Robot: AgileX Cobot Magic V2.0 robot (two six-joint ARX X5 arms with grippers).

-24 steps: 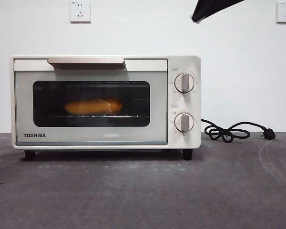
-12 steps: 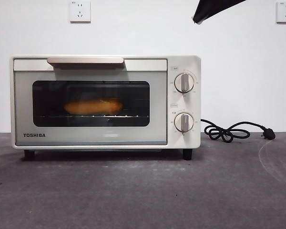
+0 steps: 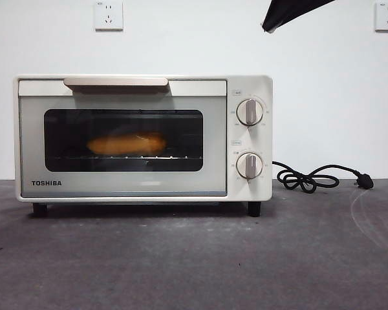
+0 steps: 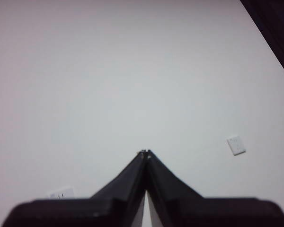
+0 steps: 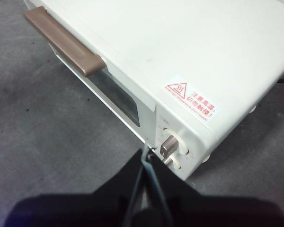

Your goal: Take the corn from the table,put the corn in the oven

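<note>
Corn [image 3: 127, 143] is inside the oven [image 3: 142, 137] on the rack, door shut, so what's left for me is pulling clear w/o bumping anything. My right gripper [image 5: 146, 152] hangs above the oven's knob end, jaws pressed together, holding nothing; best to lift straight up, away from the knobs [image 3: 249, 112]. My left gripper [image 4: 145, 152] is also closed & empty, facing the wall. Corn's long axis runs parallel to the door; can't tell which end is the stub thru the dark glass.
</note>
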